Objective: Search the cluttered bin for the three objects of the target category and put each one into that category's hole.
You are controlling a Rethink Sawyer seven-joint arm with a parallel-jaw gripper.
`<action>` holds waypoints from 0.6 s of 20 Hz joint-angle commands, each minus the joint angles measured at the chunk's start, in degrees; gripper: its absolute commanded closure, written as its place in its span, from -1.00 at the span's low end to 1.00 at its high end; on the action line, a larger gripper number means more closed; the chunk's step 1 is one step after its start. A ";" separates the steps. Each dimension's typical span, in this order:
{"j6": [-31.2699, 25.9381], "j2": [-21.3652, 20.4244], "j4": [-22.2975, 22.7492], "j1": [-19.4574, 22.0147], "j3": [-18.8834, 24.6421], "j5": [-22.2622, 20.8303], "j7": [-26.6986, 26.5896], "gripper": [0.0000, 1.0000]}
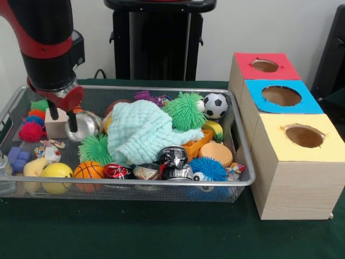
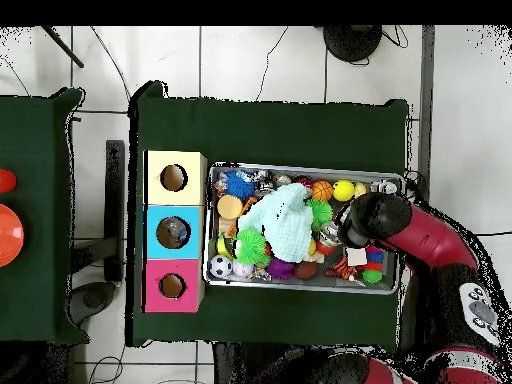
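The bin (image 1: 161, 184) is a silver wire mesh basket full of toys; it also shows in the overhead view (image 2: 300, 168). My gripper (image 1: 62, 117) hangs low over the bin's left end in the front view. Its fingers (image 1: 71, 122) are apart, around a small wooden cube (image 1: 56, 128), next to a shiny silver can (image 1: 87, 125). I cannot tell whether they touch the cube. In the overhead view the arm (image 2: 375, 218) hides the gripper. Three wooden boxes with holes stand beside the bin: red top (image 1: 264, 66), blue top (image 1: 281, 96), yellow top (image 1: 304, 136).
A pale green cloth (image 1: 141, 132) covers the bin's middle. Around it lie a soccer ball (image 1: 215, 105), a green spiky ball (image 1: 185, 110), a basketball (image 1: 89, 170), a yellow ball (image 1: 56, 171), a blue spiky ball (image 1: 209, 168) and a pink spiky ball (image 1: 31, 131).
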State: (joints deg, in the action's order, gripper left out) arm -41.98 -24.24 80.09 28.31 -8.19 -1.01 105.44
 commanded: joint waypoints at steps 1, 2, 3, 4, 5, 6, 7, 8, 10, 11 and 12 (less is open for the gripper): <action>-8.84 -3.46 -0.71 -0.31 0.17 -1.36 2.72 -1.00; -8.98 -3.56 -0.56 -0.24 0.21 -1.35 2.66 -1.00; -9.32 -3.75 -0.35 -0.12 0.33 -1.28 2.54 -1.00; -9.77 -4.21 0.11 0.00 0.43 -1.16 2.44 -1.00; -10.05 -4.50 0.33 0.09 0.53 -1.22 2.21 -1.00; -10.36 -5.73 1.53 0.12 0.50 -1.14 2.05 -1.00; -10.42 -6.25 2.17 0.10 0.50 -1.11 2.07 -1.00; -10.45 -6.83 3.00 -0.02 0.52 -0.95 2.31 -1.00; -10.87 -7.76 4.22 -0.16 0.71 -0.45 2.83 -1.00; -10.83 -8.15 4.81 -0.26 0.85 -0.25 3.05 -1.00; -10.77 -8.31 5.29 -0.41 1.03 0.00 3.43 -1.00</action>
State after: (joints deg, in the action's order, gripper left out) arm -46.99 -30.08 80.13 28.31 -9.47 -1.23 105.44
